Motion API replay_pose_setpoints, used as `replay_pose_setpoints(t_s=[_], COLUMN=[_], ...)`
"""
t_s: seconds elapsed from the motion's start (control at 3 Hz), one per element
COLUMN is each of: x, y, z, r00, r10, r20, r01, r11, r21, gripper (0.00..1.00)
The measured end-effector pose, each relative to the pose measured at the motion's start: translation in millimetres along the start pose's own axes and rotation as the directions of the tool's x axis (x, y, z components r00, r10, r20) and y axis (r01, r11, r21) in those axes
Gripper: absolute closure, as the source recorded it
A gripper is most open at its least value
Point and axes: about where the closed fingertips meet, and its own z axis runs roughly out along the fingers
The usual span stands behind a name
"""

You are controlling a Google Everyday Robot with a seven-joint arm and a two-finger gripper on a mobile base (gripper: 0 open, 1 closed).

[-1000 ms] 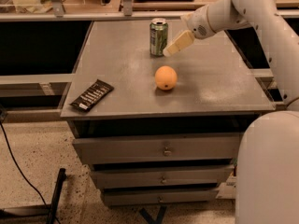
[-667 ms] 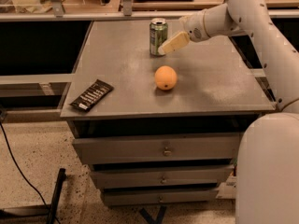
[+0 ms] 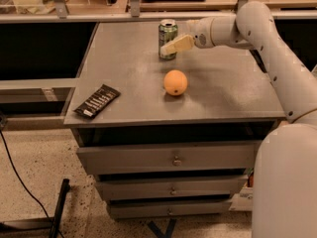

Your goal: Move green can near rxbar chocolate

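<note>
Just one each: green can [image 3: 165, 35], orange [image 3: 176, 82], rxbar chocolate [image 3: 97, 101]; gripper [image 3: 171, 47] at can, grip unclear.

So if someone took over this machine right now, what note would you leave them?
The tool is at the green can, at the far side of the table; grip not confirmed.
The green can stands upright on the table.
The rxbar chocolate lies at the front left corner, far from the can; an orange sits in front of the can.
Done: approach only.
Left: grasp the can and set it beside the bar.
</note>
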Motion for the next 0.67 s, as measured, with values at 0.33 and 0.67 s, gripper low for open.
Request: replay_pose_setpoints(t_s=[0.33,0.67], x=[-4,-5], y=[3,8], z=[12,25], r00=[0.999,0.998], r10=[-0.003,-0.009], r20=[0.051,0.066], r01=[0.004,0.011], r11=[0.9999,0.9994], r21=[-0.011,-0.034], gripper=[0.19,0.38])
